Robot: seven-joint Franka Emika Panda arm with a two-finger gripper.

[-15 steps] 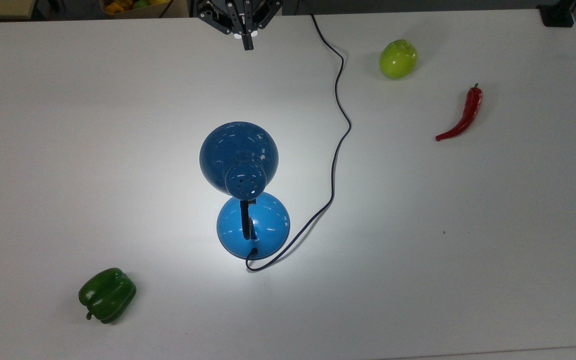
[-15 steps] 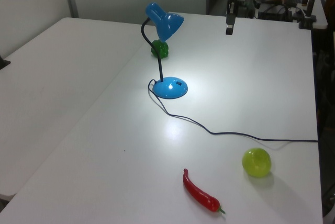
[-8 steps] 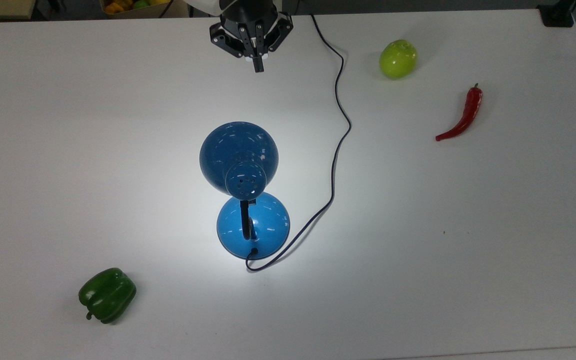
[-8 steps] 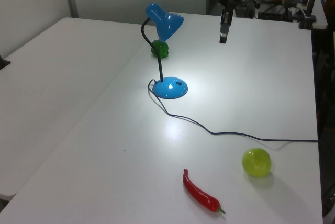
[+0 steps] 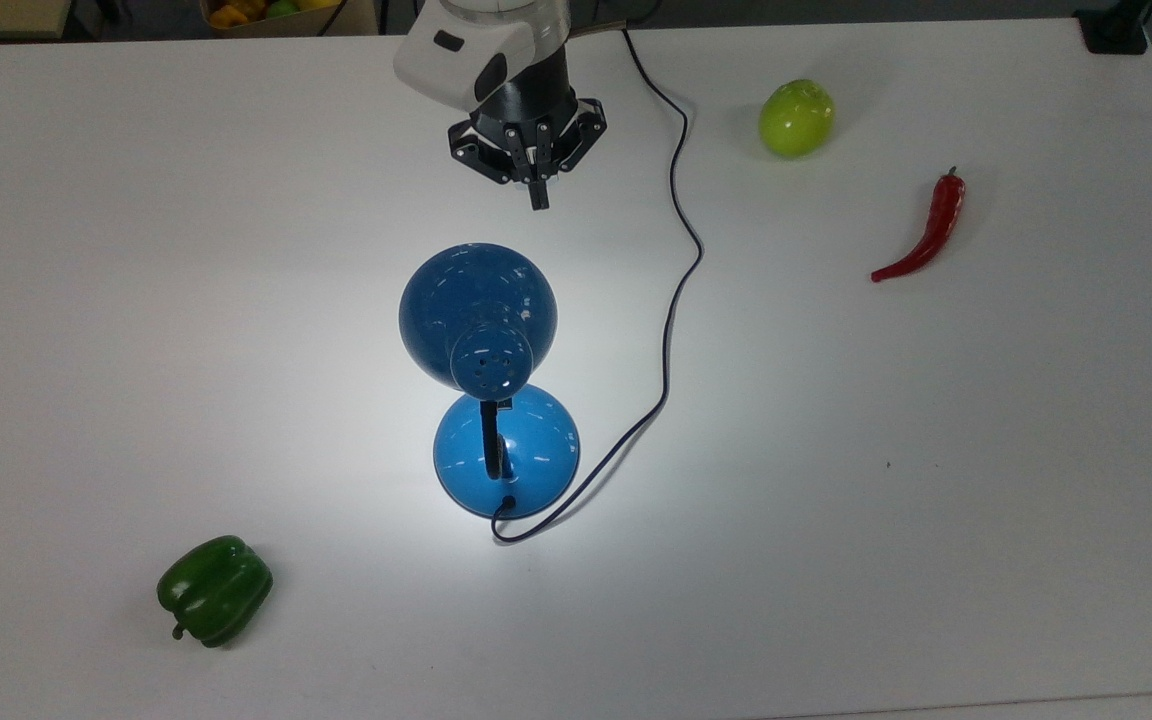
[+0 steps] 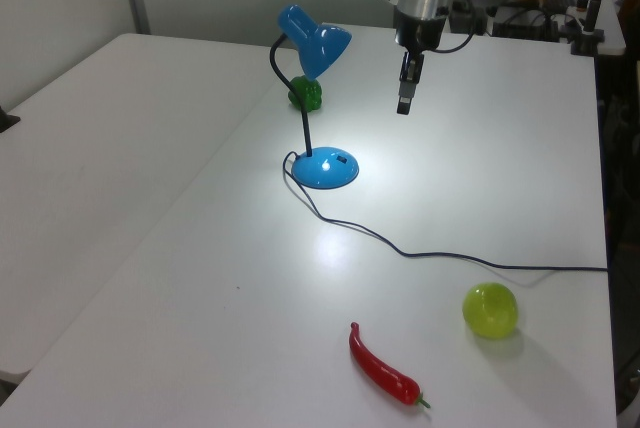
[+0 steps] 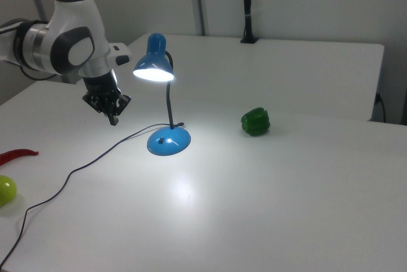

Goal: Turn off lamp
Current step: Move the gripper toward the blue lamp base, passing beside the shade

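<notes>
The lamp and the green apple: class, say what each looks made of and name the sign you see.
The lamp: probably painted metal or hard plastic, glossy blue; bright reflections streak its dome base and shade. The green apple: looks smooth and waxy, perhaps plastic; a sharp highlight sits on its skin, though real fruit cannot be ruled out.

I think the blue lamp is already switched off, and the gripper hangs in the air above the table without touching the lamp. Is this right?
Not quite: the lamp is on. In the right view its shade glows white underneath and throws a bright pool of light on the table around the base. The rest holds: the gripper hangs above the table, clear of the lamp.
</notes>
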